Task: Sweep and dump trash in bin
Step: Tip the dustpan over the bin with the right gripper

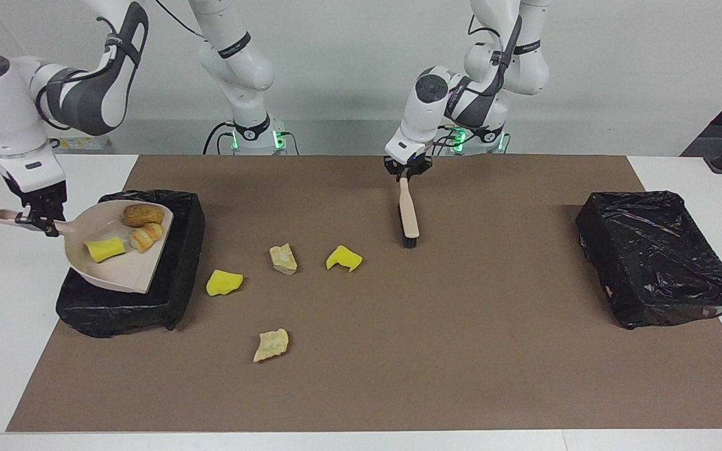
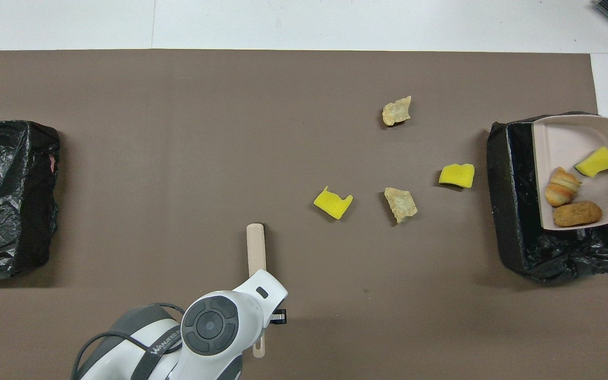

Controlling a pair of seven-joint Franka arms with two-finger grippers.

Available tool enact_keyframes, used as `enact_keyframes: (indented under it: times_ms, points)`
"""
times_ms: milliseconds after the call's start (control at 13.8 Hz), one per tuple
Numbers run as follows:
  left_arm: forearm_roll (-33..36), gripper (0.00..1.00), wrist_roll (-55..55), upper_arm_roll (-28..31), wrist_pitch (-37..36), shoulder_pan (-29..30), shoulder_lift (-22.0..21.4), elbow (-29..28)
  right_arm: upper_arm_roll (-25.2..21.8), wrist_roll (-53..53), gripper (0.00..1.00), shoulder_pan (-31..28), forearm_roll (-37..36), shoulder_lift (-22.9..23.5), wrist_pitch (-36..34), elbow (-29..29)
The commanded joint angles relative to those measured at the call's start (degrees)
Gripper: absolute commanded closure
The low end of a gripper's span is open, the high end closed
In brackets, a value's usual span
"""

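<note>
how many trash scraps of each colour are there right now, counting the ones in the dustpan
bright yellow sponge chunks: 3
pale beige crusty lumps: 2
golden-brown bread-like pieces: 2
total: 7, of which 3 lie in the dustpan over the bin

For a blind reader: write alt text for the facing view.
The right gripper holds a beige dustpan carrying three scraps over a black-lined bin. Four scraps lie on the brown mat, and the left gripper holds a brush level.
</note>
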Motion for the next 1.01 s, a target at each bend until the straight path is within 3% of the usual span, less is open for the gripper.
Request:
enact_keyframes:
  times_ms: [0, 217, 290, 435, 507, 725, 942]
  points:
    - [-0.3, 1.0, -2.8, 0.8, 1.3, -1.3, 0.3, -0.7, 0.2, 4.8, 1.0, 1.6, -8.3, -1.8, 1.2, -2.1]
    - [-0.3, 0.97, -4.0, 0.8, 1.3, -1.3, 0.3, -0.7, 0.2, 11.8, 1.0, 5.1, -19.0, -1.5, 0.0, -2.7]
    - [-0.3, 0.83, -4.0, 0.8, 1.2, -1.3, 0.3, -0.7, 0.3, 14.1, 1.0, 6.4, -22.7, -1.4, -1.1, -3.1]
    - [-0.3, 0.15, -4.0, 0.8, 0.7, -1.3, 0.5, -0.1, 0.3, 17.3, 1.0, 8.1, -27.3, -1.5, -3.6, -3.1]
    - [-0.3, 0.0, -4.0, 0.8, 0.4, -0.5, 0.6, 0.5, 0.2, 17.9, 1.0, 8.9, -29.6, -1.5, -4.4, -3.0]
    - [-0.2, 0.0, -4.0, 1.1, -0.1, 4.9, 0.9, 3.0, 0.3, 20.2, 1.0, 11.0, -36.5, -1.6, -7.6, -2.3]
    - [0.5, 0.0, -3.2, 1.2, -6.0, 12.9, 0.7, 8.9, 0.3, 20.9, 1.0, 13.8, -41.8, -1.6, -11.5, -1.3]
